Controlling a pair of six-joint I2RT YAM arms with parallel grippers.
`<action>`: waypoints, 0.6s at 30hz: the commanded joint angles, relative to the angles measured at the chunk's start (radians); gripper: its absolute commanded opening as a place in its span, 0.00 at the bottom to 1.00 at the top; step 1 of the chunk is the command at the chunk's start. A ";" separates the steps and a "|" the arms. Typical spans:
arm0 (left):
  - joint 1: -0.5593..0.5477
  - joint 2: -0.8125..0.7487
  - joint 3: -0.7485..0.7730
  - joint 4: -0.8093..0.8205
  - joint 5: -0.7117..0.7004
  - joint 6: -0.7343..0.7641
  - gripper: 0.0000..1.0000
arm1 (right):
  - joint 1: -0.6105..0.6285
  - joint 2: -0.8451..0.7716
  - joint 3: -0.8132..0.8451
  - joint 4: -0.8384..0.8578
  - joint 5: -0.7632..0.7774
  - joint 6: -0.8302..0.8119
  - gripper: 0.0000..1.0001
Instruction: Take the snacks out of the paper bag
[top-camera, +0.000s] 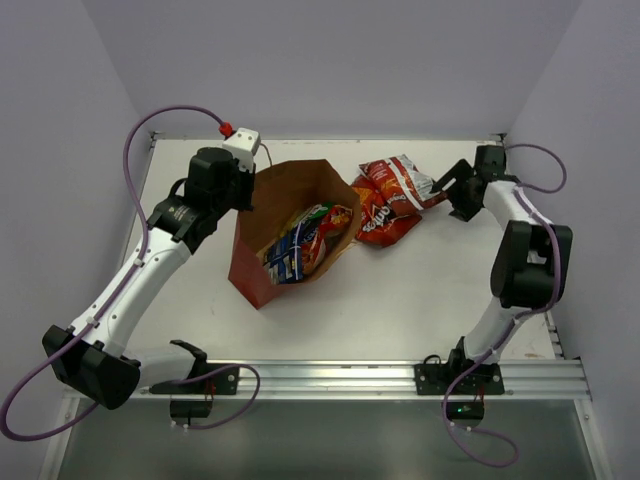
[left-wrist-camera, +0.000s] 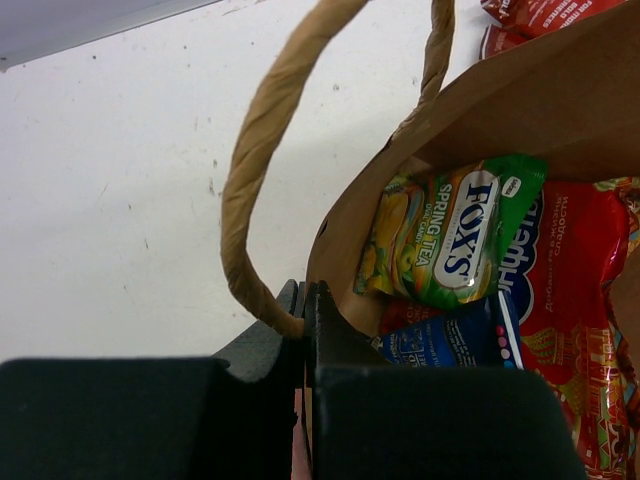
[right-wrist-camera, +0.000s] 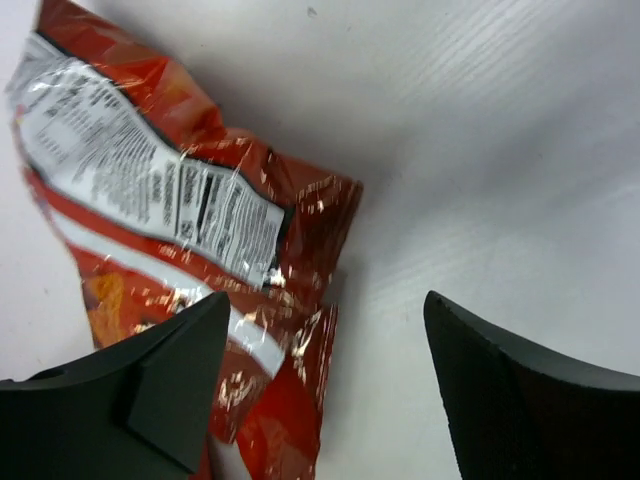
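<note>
The red-brown paper bag (top-camera: 262, 268) lies tilted on the table with its mouth open. Inside it I see a green-yellow bag (left-wrist-camera: 450, 235), a small blue-white bag (left-wrist-camera: 450, 340) and a red chip bag (left-wrist-camera: 575, 290). My left gripper (left-wrist-camera: 303, 300) is shut on the paper bag's rim beside a tan cord handle (left-wrist-camera: 255, 170). Two red chip bags (top-camera: 395, 200) lie on the table right of the paper bag. My right gripper (right-wrist-camera: 330, 330) is open just above and right of the upper chip bag (right-wrist-camera: 180, 220), holding nothing.
White walls close in the table (top-camera: 420, 290) at the back and both sides. A metal rail (top-camera: 350, 375) runs along the near edge.
</note>
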 joint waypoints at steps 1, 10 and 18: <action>0.007 -0.022 0.053 0.014 -0.018 0.014 0.00 | 0.024 -0.242 0.069 -0.144 0.173 -0.081 0.83; 0.007 -0.027 0.087 -0.001 -0.009 0.014 0.00 | 0.346 -0.536 0.250 -0.291 0.112 -0.202 0.86; 0.007 -0.031 0.079 -0.001 0.008 0.012 0.00 | 0.724 -0.523 0.327 -0.294 0.081 -0.129 0.85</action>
